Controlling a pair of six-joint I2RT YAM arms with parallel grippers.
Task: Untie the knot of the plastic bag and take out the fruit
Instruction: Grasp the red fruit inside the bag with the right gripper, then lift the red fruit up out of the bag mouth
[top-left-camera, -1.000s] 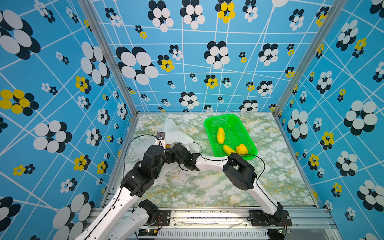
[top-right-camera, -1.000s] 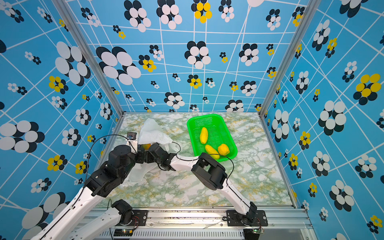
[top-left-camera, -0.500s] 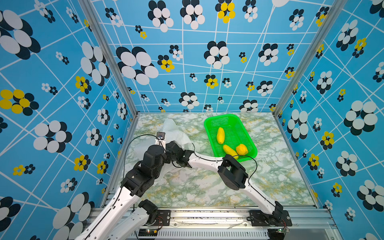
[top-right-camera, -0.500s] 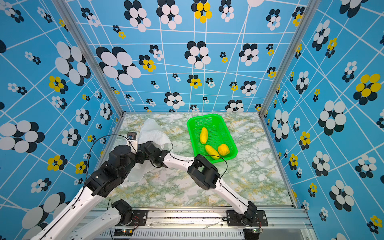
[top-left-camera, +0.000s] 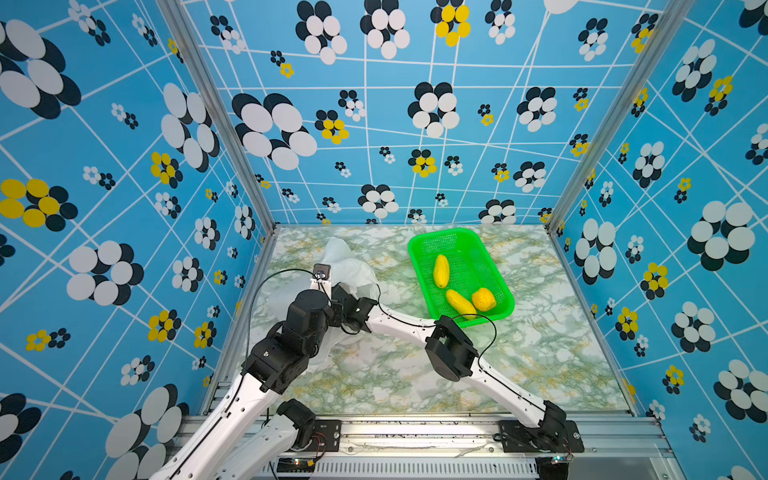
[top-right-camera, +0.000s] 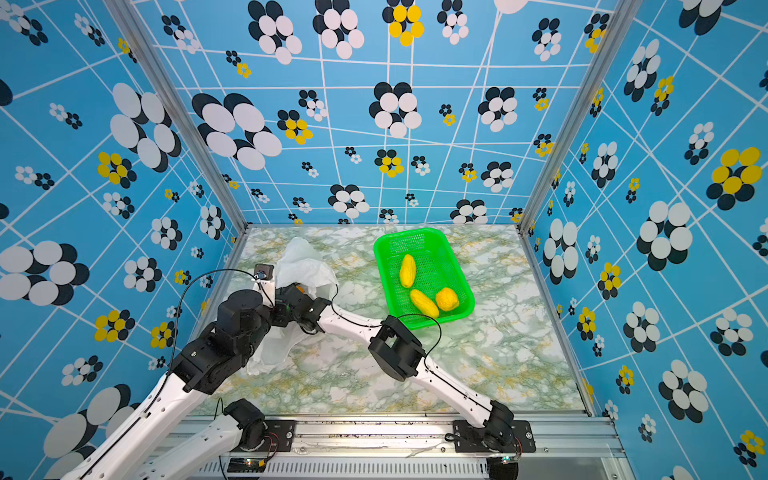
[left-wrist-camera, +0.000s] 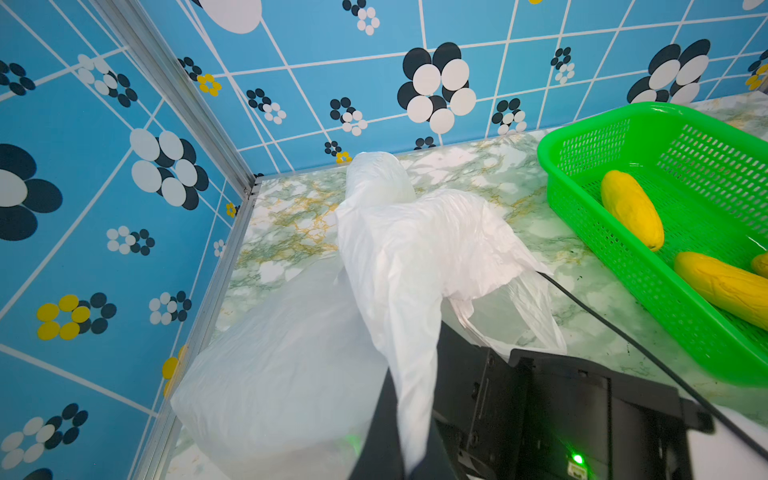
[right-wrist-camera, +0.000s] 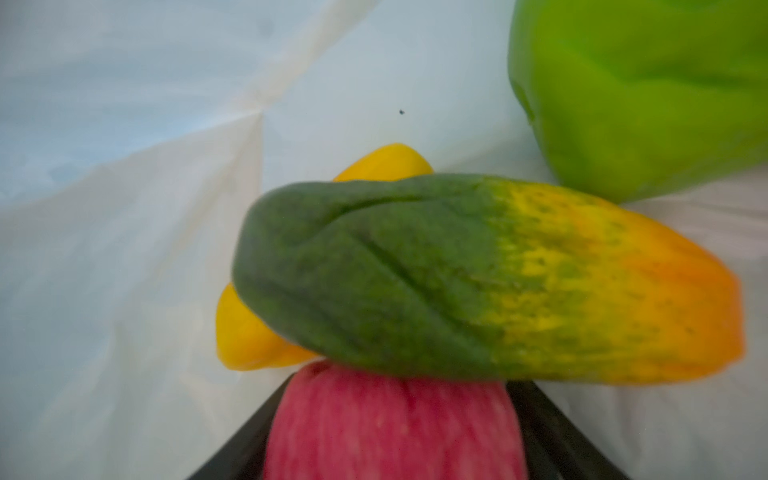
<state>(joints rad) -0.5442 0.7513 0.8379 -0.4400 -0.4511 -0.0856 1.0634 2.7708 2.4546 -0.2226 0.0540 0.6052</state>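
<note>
Right gripper (right-wrist-camera: 399, 399) inside plastic bag (left-wrist-camera: 415, 249); red apple (right-wrist-camera: 390, 436) between its jaws, grip unclear. Green-orange fruit (right-wrist-camera: 478, 282) rests against apple. Left gripper (left-wrist-camera: 409, 449) clamped on bag strip.

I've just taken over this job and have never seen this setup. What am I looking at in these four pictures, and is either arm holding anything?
Two white robot arms, each ending in jaws, work on a marble-patterned table. Both top views look down on the whole scene; each wrist view rides on one arm. On the table lie a white plastic bag and a green basket holding three yellow fruits. In the left wrist view the left jaws are shut on a strip of the bag, holding it up. The right jaws reach inside the bag: the right wrist view shows a pink-red fruit between them, beside a green-orange long fruit, with a yellow fruit and a green fruit nearby. Whether they have gripped it is unclear.
</note>
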